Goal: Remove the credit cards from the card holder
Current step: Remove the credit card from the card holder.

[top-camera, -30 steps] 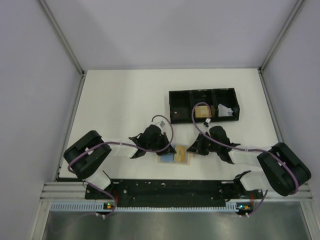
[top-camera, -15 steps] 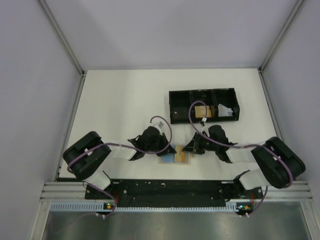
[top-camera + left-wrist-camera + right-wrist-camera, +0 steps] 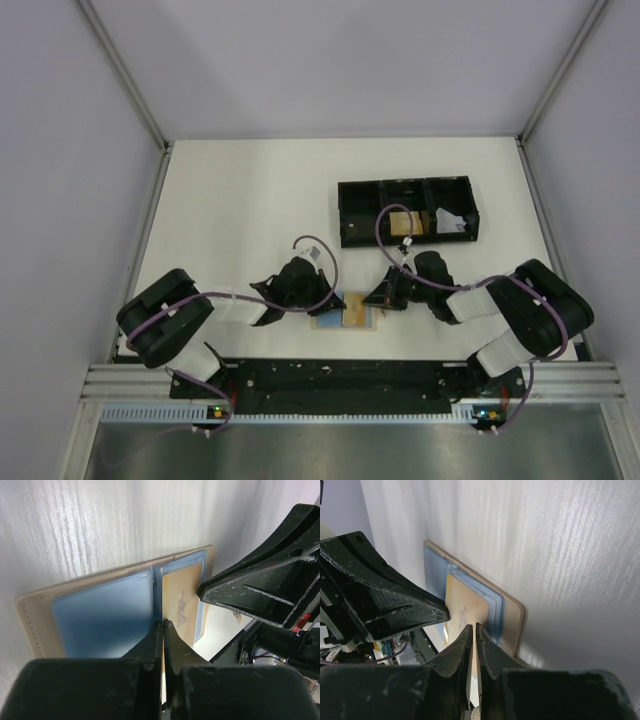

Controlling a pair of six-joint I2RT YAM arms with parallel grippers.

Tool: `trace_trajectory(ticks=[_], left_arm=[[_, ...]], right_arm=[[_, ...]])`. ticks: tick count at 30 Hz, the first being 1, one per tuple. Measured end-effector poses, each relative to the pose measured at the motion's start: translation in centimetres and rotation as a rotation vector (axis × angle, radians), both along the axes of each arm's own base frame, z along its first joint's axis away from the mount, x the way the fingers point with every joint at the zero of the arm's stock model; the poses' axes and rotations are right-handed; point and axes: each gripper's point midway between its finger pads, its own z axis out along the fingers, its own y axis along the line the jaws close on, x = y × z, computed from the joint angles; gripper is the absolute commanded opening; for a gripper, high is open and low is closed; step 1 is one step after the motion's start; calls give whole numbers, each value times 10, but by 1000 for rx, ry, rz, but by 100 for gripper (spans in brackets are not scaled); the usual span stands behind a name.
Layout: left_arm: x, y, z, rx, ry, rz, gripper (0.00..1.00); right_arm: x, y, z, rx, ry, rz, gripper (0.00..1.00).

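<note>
Black tray (image 3: 404,182) sits well beyond the right gripper (image 3: 473,629). Card holder (image 3: 100,615) lies open between both grippers. The left gripper (image 3: 162,626) is closed tight on the thin edge by the centre fold. Right one's nearly closed at the edge of the pocketed tan card (image 3: 181,600) - can't tell if it's pinched.

Top wide; wrist cams close, share card holder (image 3: 100,610).

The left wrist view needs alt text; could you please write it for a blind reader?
An open card holder lies flat on the white table, blue-grey inside with a tan border. The left gripper, shut, grips the thin edge by its centre fold; the right gripper reaches over its right panel.
</note>
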Motion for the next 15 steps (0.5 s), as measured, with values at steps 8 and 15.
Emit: trace_trajectory(ticks=[8,15], left_arm=[[0,8,-1,-3,3,21,0],[0,13,4,-6,-10,37,0]], right_arm=[[2,-2,-2,-12,13,-9,6],[4,0,-3,-17,27,-5,5]])
